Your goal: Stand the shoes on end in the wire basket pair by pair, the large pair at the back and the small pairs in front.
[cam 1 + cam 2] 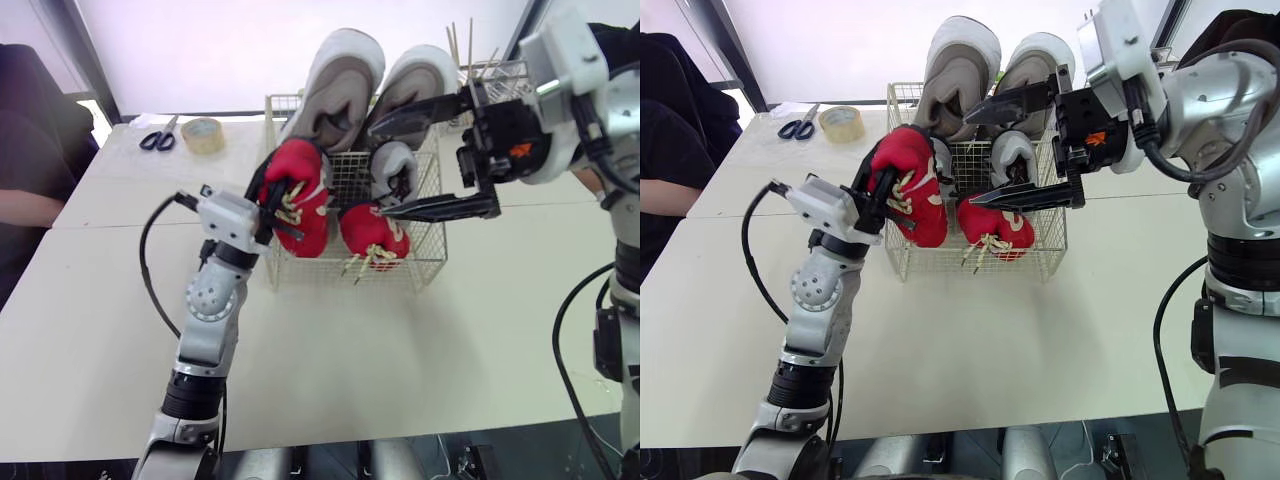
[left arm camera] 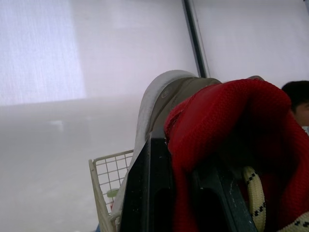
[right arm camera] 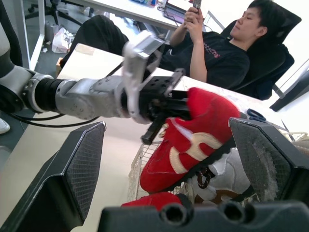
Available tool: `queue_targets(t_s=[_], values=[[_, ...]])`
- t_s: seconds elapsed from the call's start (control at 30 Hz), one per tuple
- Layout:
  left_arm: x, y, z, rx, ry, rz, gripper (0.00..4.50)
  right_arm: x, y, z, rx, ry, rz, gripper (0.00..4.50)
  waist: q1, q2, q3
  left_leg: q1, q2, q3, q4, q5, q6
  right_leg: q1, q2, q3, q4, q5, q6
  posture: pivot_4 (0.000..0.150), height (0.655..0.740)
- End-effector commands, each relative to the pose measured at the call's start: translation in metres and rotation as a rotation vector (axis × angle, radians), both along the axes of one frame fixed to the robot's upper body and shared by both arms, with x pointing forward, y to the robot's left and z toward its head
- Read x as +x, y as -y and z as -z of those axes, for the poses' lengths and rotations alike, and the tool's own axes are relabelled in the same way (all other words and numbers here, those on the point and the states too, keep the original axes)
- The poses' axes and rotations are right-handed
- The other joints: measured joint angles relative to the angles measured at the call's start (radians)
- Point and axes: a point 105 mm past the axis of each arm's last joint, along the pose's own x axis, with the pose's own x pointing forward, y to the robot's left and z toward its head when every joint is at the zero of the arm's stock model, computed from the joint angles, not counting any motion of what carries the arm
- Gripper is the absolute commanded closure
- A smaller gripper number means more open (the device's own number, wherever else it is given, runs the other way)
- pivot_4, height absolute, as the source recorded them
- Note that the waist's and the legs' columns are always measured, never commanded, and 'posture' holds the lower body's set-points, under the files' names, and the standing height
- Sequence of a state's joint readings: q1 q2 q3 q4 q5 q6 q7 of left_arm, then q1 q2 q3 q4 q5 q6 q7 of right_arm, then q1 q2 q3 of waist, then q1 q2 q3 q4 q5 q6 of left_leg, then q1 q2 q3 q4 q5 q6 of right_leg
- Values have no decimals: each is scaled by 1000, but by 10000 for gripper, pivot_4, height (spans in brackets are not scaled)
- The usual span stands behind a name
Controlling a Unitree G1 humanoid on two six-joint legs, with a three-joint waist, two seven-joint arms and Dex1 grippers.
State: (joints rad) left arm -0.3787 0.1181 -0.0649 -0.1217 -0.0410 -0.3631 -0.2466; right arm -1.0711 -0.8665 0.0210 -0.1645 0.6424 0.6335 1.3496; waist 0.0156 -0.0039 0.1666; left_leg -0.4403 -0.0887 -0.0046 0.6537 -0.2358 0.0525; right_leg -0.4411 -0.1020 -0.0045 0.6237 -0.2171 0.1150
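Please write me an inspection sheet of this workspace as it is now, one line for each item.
Surface: white table.
Job's things: wire basket holds large grey pair on end at back, small grey shoe before it, red shoe in front; held red shoe at its front left.
Clutter: scissors, tape roll, far left.
Grippers: left gripper shut on held red shoe; right gripper open over basket.
Cables: black cable beside left arm; second cable at right.
Surroundings: seated person at left; thin sticks behind basket.

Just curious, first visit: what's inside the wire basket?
Two large grey shoes stand at the back, a small grey shoe before them, a red shoe in front. The left gripper holds a second red shoe, hiding the rest.
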Motion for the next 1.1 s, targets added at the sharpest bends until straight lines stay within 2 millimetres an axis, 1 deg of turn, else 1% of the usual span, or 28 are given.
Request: queue_targets(t_s=[0.03, 0.1, 0.17, 0.2, 0.3, 0.4, 0.43, 0.57, 0.63, 0.7, 0.87, 0.93, 0.97, 1.03, 1.1], values=[[3, 2, 23, 24, -35, -27, 44553, -7, 2, -12, 14, 56, -3, 0, -1, 0, 0, 0, 0, 0, 0, 0, 0, 0, 0, 0, 0, 0, 0, 1500, 7400], [3, 4, 29, 24, -38, -26, 44553, -7, 2, -12, 13, 55, -3, 0, 1, 0, 0, 0, 0, 0, 0, 0, 0, 0, 0, 0, 0, 0, 0, 1500, 7400], [3, 4, 36, 26, -50, -29, 36965, -7, 2, -11, 11, 54, -3, 0, 0, 0, 0, 0, 0, 0, 0, 0, 0, 0, 0, 0, 0, 0, 0, 1500, 7400], [3, 4, 39, 27, -58, -34, 34355, -7, 3, -11, 10, 54, -3, 0, 0, 0, 0, 0, 0, 0, 0, 0, 0, 0, 0, 0, 0, 0, 0, 1500, 7400], [2, 0, 46, 37, -71, -45, 19648, -6, 3, -10, 7, 54, -1, 0, 2, 0, 0, 0, 0, 0, 0, 0, 0, 0, 0, 0, 0, 0, 0, 1500, 7400], [0, -4, 48, 65, -67, -52, 4605, -6, 3, -10, 5, 55, 2, 0, 2, 0, 0, 0, 0, 0, 1, 0, 0, 0, 0, 0, 0, 0, 0, 1500, 7400], [-1, -7, 49, 77, -61, -68, 372, -6, 3, -9, 5, 57, 4, 0, 2, 0, 0, 0, 0, 0, 1, 0, 0, 0, 0, 0, 0, 0, 0, 1500, 7400], [-4, -29, 47, 122, -19, -158, 372, -5, 5, -7, 7, 61, 13, 0, -1, 0, 0, 0, 0, 0, 0, 0, 0, 0, 0, 0, 0, 0, 0, 1500, 7400], [-7, -48, 43, 132, -13, -208, 372, -4, 6, -6, 15, 64, 22, 0, -3, 0, 0, 0, 0, 0, 0, 0, 0, -1, 0, 0, 0, 0, 0, 1500, 7400], [-10, -60, 41, 136, -31, -211, 372, -3, 7, -4, 22, 66, 31, 0, -5, 0, 0, 0, 1, 0, -1, 0, 0, -1, 0, 0, 1, 0, 0, 1500, 7400], [-22, -61, 50, 186, -160, -70, 372, -2, 10, 0, 40, 67, 43, 0, -6, 1, 0, 0, 1, 0, -2, 0, 0, -2, 0, 0, 0, 0, 0, 1500, 7400], [-30, -59, 56, 213, -238, 13, 372, -1, 10, 1, 46, 70, 49, 0, -6, 1, 0, 0, 1, 0, -3, 0, 0, -2, 0, 0, 0, 0, 0, 1500, 7400], [-34, -60, 62, 236, -306, 43, 372, 0, 11, 2, 50, 71, 51, 0, -6, 1, 0, 0, 1, 0, -3, 0, 0, -2, 0, 0, 0, 0, 0, 1500, 7400], [-41, -66, 71, 240, -439, 104, 372, 2, 11, 4, 56, 76, 57, 0, -6, 1, 0, 0, 1, 0, -3, 0, 0, -2, 0, 0, 0, -1, -1, 1500, 7400], [-46, -73, 69, 260, -492, 117, 372, 4, 13, 6, 64, 72, 66, 0, -5, 1, 0, 0, 1, 0, -3, 0, 0, -2, 0, 0, 0, -2, -3, 1500, 7400]])
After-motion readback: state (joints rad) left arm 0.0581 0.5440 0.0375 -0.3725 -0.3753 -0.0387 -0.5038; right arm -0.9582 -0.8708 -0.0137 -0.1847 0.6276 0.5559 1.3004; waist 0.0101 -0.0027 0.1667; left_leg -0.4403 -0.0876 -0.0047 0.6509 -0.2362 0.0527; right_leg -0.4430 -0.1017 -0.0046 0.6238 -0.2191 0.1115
